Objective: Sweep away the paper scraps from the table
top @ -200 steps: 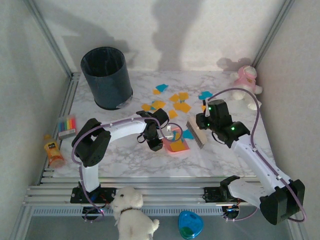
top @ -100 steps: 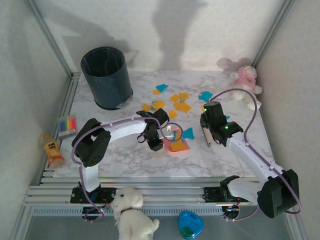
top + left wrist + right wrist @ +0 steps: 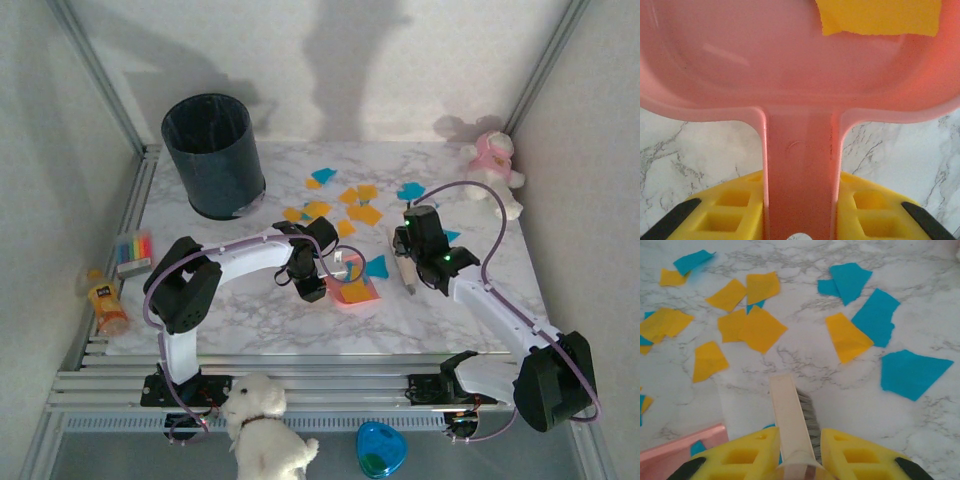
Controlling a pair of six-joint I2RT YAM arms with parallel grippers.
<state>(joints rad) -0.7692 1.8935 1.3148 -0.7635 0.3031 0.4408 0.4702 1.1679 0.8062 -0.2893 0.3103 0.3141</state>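
With my right gripper (image 3: 795,455) squeezed tight on the brush (image 3: 788,410), I am bringing it down towards the pink dustpan (image 3: 790,65) my left gripper (image 3: 800,212) pinches, while most paper scraps (image 3: 757,330) on the table (image 3: 805,365) wait for another sweep.

The left arm (image 3: 250,258) and right arm (image 3: 500,312) share one build: smooth white link shells between bulky black joint housings, each with a thin purple cable (image 3: 470,184) looping alongside. Small green lights (image 3: 421,215) glow on the black housing just behind the right pincer (image 3: 797,455). The left pincer (image 3: 800,215) matches it, with yellow fingers (image 3: 725,207) moulded with square pockets, black at the outer corners.
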